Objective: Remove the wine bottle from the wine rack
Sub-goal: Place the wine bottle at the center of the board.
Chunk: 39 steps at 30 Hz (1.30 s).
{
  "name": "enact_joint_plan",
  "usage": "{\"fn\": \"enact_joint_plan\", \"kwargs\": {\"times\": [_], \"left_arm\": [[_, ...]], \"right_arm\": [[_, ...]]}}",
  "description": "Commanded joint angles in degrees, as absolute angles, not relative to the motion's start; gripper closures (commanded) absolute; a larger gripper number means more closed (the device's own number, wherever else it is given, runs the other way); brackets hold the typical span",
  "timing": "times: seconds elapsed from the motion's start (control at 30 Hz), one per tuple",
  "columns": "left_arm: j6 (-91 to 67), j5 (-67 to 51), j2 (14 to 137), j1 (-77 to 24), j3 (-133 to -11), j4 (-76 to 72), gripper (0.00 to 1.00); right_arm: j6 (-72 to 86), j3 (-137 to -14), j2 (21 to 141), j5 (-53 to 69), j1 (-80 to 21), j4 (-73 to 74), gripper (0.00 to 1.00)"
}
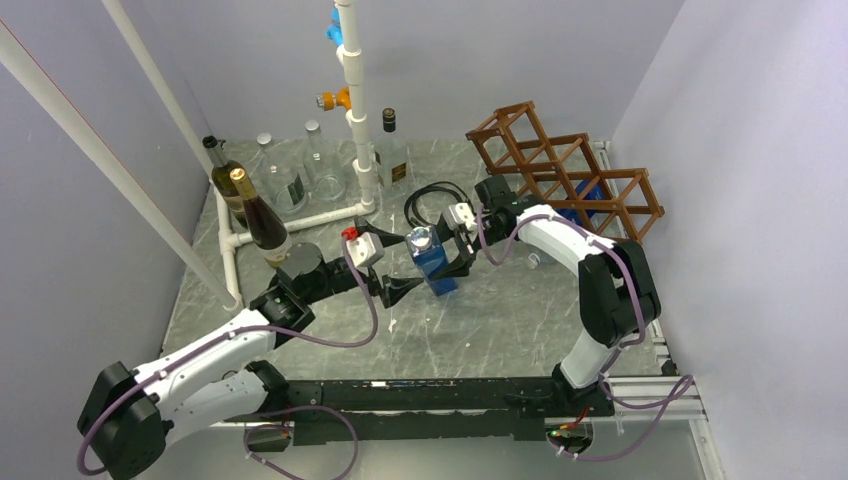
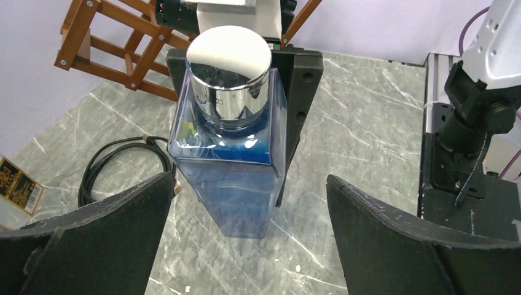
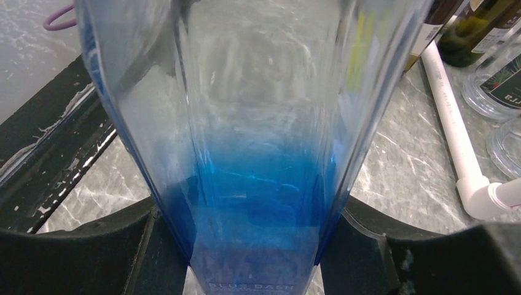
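Firmly, the right gripper (image 1: 452, 260) is clamping the bottle (image 1: 432, 262).
It is being held over the worktop (image 1: 500, 320), well apart from the rack (image 1: 565, 170); the left gripper (image 1: 397, 265) is gaping wide just beside it.

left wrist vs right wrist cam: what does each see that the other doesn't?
Left wrist only: the silver cap of the blue bottle, the wine rack behind it, a black cable coiled on the table, and the left fingers spread wide, clear of the bottle.
Right wrist only: a white pipe, dark bottles and clear jars at the right edge.
Both: the blue bottle, the right fingers closed on its sides, and the marble table.
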<state>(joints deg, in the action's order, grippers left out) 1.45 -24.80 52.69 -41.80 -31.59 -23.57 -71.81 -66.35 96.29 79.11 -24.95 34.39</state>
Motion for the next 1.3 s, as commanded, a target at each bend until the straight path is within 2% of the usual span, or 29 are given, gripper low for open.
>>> {"fn": "enact_joint_plan", "kwargs": {"times": [0.0, 0.2, 0.4, 0.57, 0.63, 0.67, 0.7, 0.73, 0.77, 0.8, 0.83, 0.87, 1.0, 1.17, 1.2, 1.23, 1.27], "left_arm": [[4.4, -27.1, 55.7, -41.7, -30.6, -35.5, 0.01], [2.2, -27.3, 61.7, -42.4, -29.2, -45.6, 0.00], [1.7, -25.8, 64.9, -43.4, -29.1, -48.6, 0.01], [0.4, -25.7, 66.9, -43.6, -29.9, -48.9, 0.10], [0.4, -26.4, 67.7, -43.6, -30.4, -48.6, 0.17], [0.4, -26.8, 67.9, -43.7, -30.7, -48.3, 0.26], [0.4, -27.4, 68.2, -43.6, -31.0, -48.0, 0.33], [0.4, -28.0, 68.3, -43.7, -31.4, -47.5, 0.46], [0.4, -28.3, 68.3, -43.6, -31.7, -47.1, 0.70], [0.4, -28.3, 68.1, -43.6, -32.0, -46.5, 0.85], [0.4, -28.4, 67.8, -43.7, -32.2, -46.0, 0.96], [0.4, -28.5, 67.3, -43.7, -32.3, -45.4, 1.00], [-0.7, -27.0, 64.6, -43.7, -32.5, -43.9, 1.00], [-2.1, -22.7, 59.7, -43.6, -33.3, -39.5, 1.00], [-2.1, -21.6, 58.6, -43.6, -33.6, -38.2, 1.00], [-1.9, -20.8, 57.5, -43.5, -34.0, -36.8, 1.00], [-1.7, -20.2, 56.4, -43.5, -34.4, -35.5, 1.00]], "right_arm": [[-78.1, -67.7, 97.9, 81.4, -25.3, 44.3, 0.95], [-78.7, -67.8, 98.3, 81.6, -25.3, 44.8, 0.95], [-81.8, -69.0, 99.3, 81.9, -25.3, 48.4, 0.94], [-83.9, -69.9, 100.1, 82.3, -25.3, 51.0, 0.94], [-84.1, -70.1, 100.5, 82.4, -25.3, 51.5, 0.92], [-84.2, -70.2, 100.5, 82.4, -25.3, 51.6, 0.90], [-84.3, -70.2, 100.5, 82.4, -25.3, 51.7, 0.86], [-84.3, -70.2, 100.5, 82.4, -25.3, 51.8, 0.82], [-84.3, -70.1, 100.5, 82.4, -25.3, 51.8, 0.77], [-84.5, -70.1, 100.4, 82.4, -25.3, 51.9, 0.72], [-84.9, -70.1, 100.3, 82.4, -25.3, 52.2, 0.65], [-85.5, -70.1, 100.3, 82.3, -25.3, 52.6, 0.59], [-89.7, -70.2, 100.3, 82.2, -25.3, 56.1, 0.35], [-92.7, -71.2, 100.3, 80.5, -25.1, 59.1, 0.15], [-92.6, -71.4, 100.2, 80.2, -24.9, 59.3, 0.06], [-92.5, -71.6, 100.1, 79.9, -24.7, 59.5, 0.01], [-92.1, -71.8, 100.0, 79.5, -24.5, 59.6, 0.01]]}}
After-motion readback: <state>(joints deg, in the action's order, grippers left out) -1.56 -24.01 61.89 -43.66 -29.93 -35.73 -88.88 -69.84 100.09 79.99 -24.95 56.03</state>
